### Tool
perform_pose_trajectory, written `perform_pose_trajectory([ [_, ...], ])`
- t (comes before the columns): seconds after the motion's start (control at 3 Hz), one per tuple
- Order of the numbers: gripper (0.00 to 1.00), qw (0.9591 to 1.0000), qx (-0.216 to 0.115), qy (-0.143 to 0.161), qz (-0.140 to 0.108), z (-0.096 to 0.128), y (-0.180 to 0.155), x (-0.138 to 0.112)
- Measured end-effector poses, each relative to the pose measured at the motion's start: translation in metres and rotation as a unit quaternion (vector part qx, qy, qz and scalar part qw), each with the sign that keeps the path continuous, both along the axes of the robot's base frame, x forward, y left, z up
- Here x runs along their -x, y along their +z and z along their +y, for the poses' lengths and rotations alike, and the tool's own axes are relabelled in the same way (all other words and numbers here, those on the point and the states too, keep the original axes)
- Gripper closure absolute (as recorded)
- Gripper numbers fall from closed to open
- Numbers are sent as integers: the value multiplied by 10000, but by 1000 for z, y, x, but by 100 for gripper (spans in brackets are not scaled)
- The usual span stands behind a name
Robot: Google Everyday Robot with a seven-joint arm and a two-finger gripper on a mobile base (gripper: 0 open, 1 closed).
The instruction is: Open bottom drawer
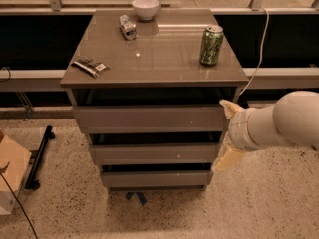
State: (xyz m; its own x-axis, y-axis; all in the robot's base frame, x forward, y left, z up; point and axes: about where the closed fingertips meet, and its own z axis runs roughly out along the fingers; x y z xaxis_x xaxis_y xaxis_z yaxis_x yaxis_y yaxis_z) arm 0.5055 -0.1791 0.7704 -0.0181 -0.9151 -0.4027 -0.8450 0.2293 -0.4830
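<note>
The bottom drawer (154,179) is the lowest of three taupe-grey fronts on the cabinet, with a tiny pale dot near its right end. It sits furthest back, under the middle drawer (155,153). My gripper (225,133) is at the cabinet's right side, level with the middle drawer and above the bottom drawer's right end. It is open: one cream finger (228,107) points up by the top drawer (149,118), the other (227,159) points down toward the bottom drawer's right corner. It holds nothing.
On the cabinet top (164,59) stand a green can (211,45), a white bowl (145,7), a small crushed can (127,27) and a dark snack bar (89,66). A cardboard box (10,178) and a black stand (39,156) lie on the floor at left. A white cable (259,49) hangs at right.
</note>
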Motion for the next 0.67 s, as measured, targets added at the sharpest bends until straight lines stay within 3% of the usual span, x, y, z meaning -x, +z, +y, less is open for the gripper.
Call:
perform_pose_trajectory([
  [0.33,0,9997,117,5,224,11,-28,3],
  [0.67,0,9993,26,-90,371,17,-60,8],
])
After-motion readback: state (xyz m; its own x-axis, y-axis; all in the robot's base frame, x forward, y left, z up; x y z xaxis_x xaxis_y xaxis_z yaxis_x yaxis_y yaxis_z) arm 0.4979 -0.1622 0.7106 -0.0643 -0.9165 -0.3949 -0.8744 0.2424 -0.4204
